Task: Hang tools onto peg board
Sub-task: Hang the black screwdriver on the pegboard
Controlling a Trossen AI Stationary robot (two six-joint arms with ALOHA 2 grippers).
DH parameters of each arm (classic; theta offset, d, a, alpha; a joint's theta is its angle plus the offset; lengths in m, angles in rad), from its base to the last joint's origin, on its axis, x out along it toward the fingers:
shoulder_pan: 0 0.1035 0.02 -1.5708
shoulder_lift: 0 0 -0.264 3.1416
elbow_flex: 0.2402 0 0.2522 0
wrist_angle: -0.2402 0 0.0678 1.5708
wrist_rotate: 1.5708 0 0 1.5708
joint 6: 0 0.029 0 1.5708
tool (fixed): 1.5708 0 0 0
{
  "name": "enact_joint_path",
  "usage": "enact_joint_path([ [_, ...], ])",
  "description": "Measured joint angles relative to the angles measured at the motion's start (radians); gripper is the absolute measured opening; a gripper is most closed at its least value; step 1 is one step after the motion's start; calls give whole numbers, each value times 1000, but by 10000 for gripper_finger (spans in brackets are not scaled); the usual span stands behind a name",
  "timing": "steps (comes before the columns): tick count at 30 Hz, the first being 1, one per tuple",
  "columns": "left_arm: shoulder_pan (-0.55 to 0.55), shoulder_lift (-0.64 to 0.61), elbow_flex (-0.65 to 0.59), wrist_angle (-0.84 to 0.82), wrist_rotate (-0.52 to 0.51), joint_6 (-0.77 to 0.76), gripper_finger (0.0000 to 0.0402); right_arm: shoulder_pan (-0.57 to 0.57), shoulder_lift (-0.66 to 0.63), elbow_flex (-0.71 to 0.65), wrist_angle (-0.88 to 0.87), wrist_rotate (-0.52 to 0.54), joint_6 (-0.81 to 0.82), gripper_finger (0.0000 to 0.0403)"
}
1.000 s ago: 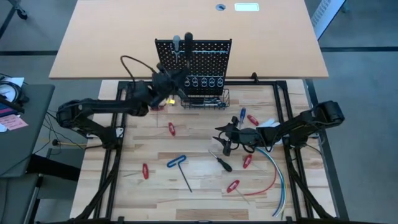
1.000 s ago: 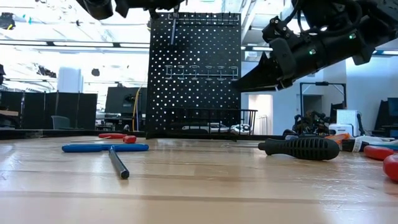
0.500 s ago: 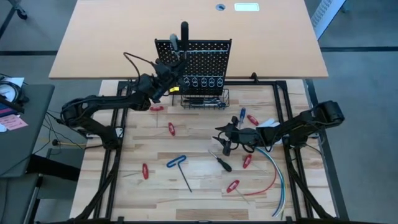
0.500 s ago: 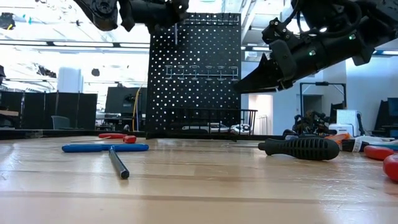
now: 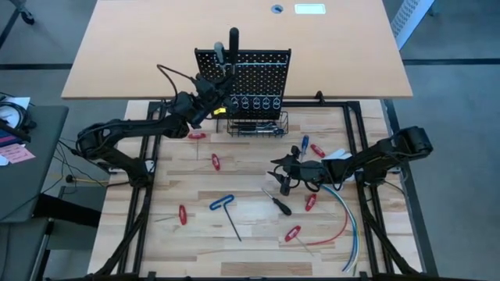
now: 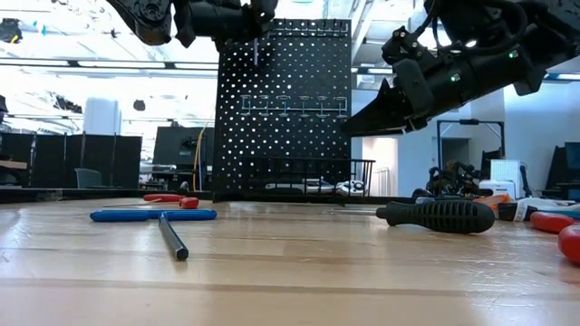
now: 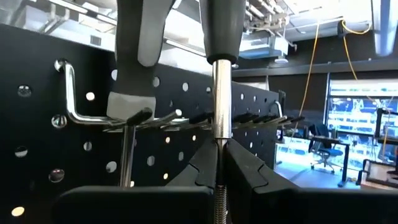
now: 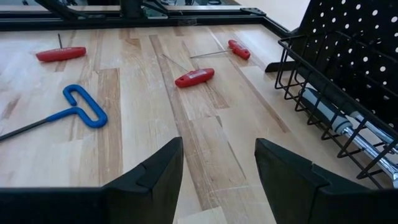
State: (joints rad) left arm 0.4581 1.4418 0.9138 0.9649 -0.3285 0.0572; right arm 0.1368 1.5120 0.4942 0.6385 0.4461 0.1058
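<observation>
Left gripper [image 5: 212,95] was up at the top of the black perforated metal peg board [image 5: 262,72], fingers clamped on the steel shaft of a black-handled screwdriver [image 7: 219,68] standing upright at the board's top rail. Hanging step under way, by my reading. Next: seat the shaft, then release. Right gripper [image 5: 283,178] hovered mid-table, fingers apart, empty, over loose red-handled tools [image 5: 216,161].

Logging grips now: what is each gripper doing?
Left gripper: shut on a screwdriver at the peg board.
Right gripper: open, holding nothing.
</observation>
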Motion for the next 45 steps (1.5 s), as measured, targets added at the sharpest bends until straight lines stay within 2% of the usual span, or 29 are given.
enact_joint_path([
  [12,25,1,0,-43,12,-105,4,-1,0,0,-1,0,0,204],
  [22,36,0,0,-109,-30,-153,8,-1,0,0,-2,0,0,204],
  [25,36,0,0,-129,-40,-165,27,-1,0,0,-2,0,0,204],
  [35,49,-1,0,-271,-51,-178,128,-1,0,0,-3,0,0,204],
  [39,32,-1,0,-311,-48,-107,143,-1,0,0,-7,0,-6,204],
  [45,-17,-3,0,-356,-51,-20,145,-1,0,0,-16,0,-8,204],
])
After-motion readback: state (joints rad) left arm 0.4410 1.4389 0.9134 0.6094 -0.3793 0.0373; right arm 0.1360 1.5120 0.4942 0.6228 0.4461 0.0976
